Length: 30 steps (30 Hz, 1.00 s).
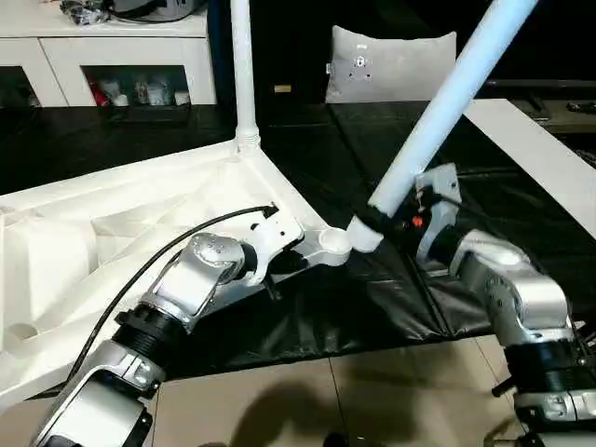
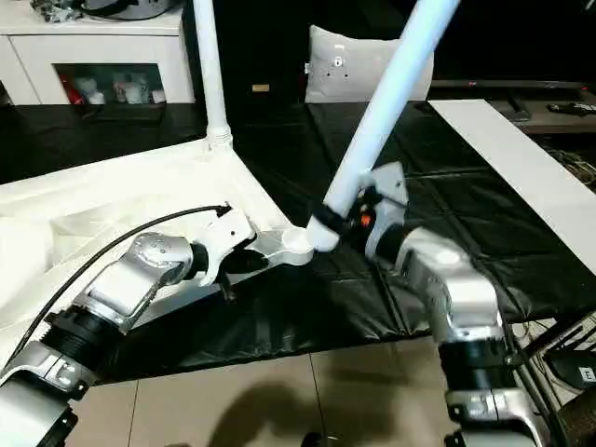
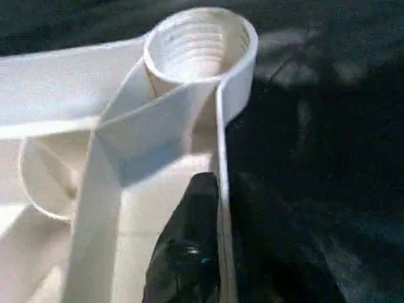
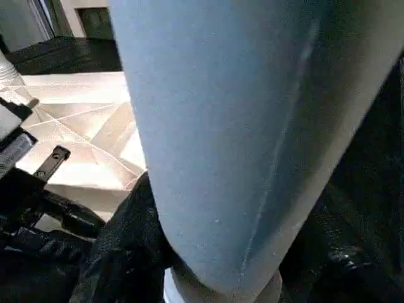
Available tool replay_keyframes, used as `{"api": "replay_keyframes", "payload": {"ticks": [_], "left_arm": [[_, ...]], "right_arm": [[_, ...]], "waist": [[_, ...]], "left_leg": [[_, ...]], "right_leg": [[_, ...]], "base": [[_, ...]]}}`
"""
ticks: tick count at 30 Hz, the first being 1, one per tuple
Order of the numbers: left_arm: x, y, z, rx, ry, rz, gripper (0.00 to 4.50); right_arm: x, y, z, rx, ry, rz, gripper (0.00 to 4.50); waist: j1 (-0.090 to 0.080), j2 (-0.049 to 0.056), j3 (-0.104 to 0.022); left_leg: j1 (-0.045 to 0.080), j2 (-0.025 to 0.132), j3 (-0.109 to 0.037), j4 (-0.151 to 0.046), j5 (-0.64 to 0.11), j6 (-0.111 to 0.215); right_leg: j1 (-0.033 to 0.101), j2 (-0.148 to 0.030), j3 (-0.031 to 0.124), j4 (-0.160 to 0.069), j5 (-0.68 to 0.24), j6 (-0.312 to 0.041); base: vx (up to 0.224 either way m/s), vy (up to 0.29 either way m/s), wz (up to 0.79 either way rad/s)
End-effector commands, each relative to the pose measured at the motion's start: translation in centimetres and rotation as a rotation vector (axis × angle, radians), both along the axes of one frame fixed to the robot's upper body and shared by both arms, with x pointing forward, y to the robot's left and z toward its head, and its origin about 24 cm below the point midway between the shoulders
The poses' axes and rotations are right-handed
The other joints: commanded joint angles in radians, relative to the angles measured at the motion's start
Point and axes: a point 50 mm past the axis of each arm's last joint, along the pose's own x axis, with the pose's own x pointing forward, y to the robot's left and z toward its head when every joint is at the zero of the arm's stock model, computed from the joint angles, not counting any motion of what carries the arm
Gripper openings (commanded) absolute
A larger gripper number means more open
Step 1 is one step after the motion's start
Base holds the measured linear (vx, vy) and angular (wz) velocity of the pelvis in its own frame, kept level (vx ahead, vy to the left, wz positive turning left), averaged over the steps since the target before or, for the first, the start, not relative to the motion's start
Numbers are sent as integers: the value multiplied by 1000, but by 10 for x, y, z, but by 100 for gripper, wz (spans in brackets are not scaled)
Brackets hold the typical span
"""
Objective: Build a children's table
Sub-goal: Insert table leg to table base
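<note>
The tabletop (image 1: pixel 112 223) lay upside down on the desk (image 1: pixel 391 307), one leg (image 1: pixel 243 65) already upright in its far corner. The left end effector (image 1: pixel 279 256) pinched the rim narrowly beside the near socket (image 1: pixel 332 244), apparently to steady it. The right end effector (image 1: pixel 396 222) gripped a tilted leg (image 1: pixel 447 102), its tip just beside that socket, ready for insertion.

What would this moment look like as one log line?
right tool: grips tilted leg | leg tip: beside empty corner socket | left tool: on tabletop rim | one leg upright
</note>
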Motion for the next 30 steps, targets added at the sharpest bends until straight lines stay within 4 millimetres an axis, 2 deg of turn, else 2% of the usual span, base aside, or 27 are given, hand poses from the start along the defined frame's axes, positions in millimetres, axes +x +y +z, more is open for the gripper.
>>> {"api": "replay_keyframes", "payload": {"ticks": [1, 4, 6, 8, 10, 12, 16, 20, 21, 22, 23, 26, 28, 29, 30], "left_arm": [[2, 1, 1, 32, -18, 9, 102], [2, 2, 0, 32, -8, 10, 103], [2, 1, 1, 28, -12, 11, 103], [3, 1, 2, 12, -14, 23, 103], [4, 0, 4, -8, -16, 26, 74], [4, -1, 3, -11, -14, 20, 67], [2, -1, 2, -9, -12, 13, 24], [2, -2, 1, -13, -15, 9, 2], [2, -2, 1, -13, -17, 6, 0], [2, -2, 2, 0, -36, -7, 0], [1, 0, 2, 16, -61, -31, 0], [-4, 2, 2, 27, -118, -96, 0], [-8, 4, 1, 18, -116, -135, 0], [-9, 4, 1, 6, -111, -150, 0], [-13, 4, 1, -18, -102, -187, 0]], "right_arm": [[0, 0, 6, 9, -13, 8, 191], [0, 0, 6, 8, -10, 12, 191], [0, 0, 6, 8, -9, 13, 191], [0, 0, 6, 8, -9, 14, 191], [0, 0, 5, 7, -9, 16, 191], [0, 1, 5, 7, -8, 19, 191], [-1, 1, 5, 6, -8, 23, 191], [0, 2, 5, 4, -9, 26, 191], [0, 2, 5, 2, -10, 28, 191], [0, 2, 5, -3, -14, 32, 191], [1, 4, 5, -10, -20, 38, 191], [0, 7, 5, -30, -32, 56, 191], [-2, 9, 2, -55, -42, 69, 191], [-3, 10, 1, -62, -56, 74, 191], [-5, 12, -1, -73, -60, 87, 191]], "waist": [[-3, 6, -67], [-1, 6, -68], [1, 8, -71], [3, 8, -72], [5, 7, -72], [8, 7, -72], [6, 8, -70], [3, 7, -69], [2, -2, -69], [3, 0, -69], [1, -3, -68], [-2, 2, -67], [-3, 2, -66], [-3, 11, -66], [-7, 7, -65]], "left_leg": [[7, 3, 14, -69, -320, 38], [3, 2, 15, -71, -293, 40], [3, 7, 13, -75, -286, 40], [1, 5, 14, -76, -266, 41], [0, 3, 17, -76, -251, 41], [-1, 4, 16, -77, -244, 42], [1, 6, 15, -78, -266, 40], [4, 4, 15, -76, -286, 39], [3, 4, 16, -75, -283, 40], [3, 4, 16, -75, -283, 40], [3, 3, 17, -74, -280, 41], [2, 2, 15, -75, -289, 40], [2, 1, 16, -74, -290, 39], [3, 2, 14, -75, -297, 36], [4, 5, 14, -77, -312, 35]], "right_leg": [[62, -68, 29, -95, -588, 72], [64, -68, 31, -90, -567, 61], [64, -69, 39, -81, -531, 43], [64, -70, 44, -76, -510, 29], [63, -70, 46, -75, -507, 23], [64, -70, 46, -74, -506, 21], [64, -69, 43, -77, -519, 28], [63, -68, 38, -83, -545, 43], [63, -68, 37, -84, -550, 49], [63, -69, 37, -84, -554, 51], [62, -69, 37, -86, -561, 55], [61, -69, 36, -86, -570, 62], [60, -69, 35, -89, -579, 68], [60, -70, 34, -88, -579, 65], [59, -69, 36, -90, -582, 65]], "base": [[0, 0, 0], [0, 0, 0], [0, 0, 0], [0, 0, 0], [0, 0, 0], [0, 0, 0], [0, 0, 0], [0, 0, 0], [0, 0, 0], [0, 0, 0], [0, 0, 0], [0, 0, 0], [0, 0, 0], [0, 0, 0], [0, 0, 0]]}}
